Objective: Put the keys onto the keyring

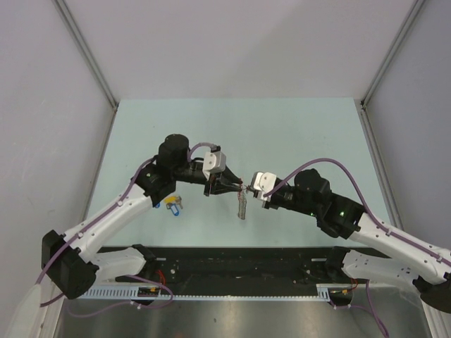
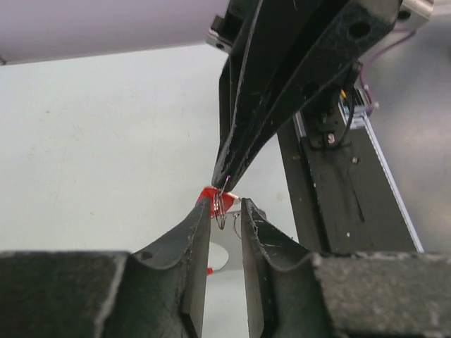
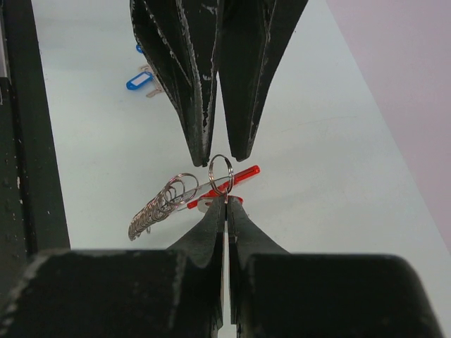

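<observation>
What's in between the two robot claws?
The keyring: its small silver loop sits between the left gripper and the right gripper, which pinches it. The right wrist view shows it best.

Bright, even light from above washes the pale tabletop, shadows are faint and soft-edged, and both wrist views blur slightly at closest range.

The plain table top is showing pale mint green. The flattish loop keyring is pairing a bright red band with a silvery chain of rings. One small blue-headed key is lying by a yellow-headed key. The left gripper and right gripper are showing black, white-flecked fingers.
</observation>
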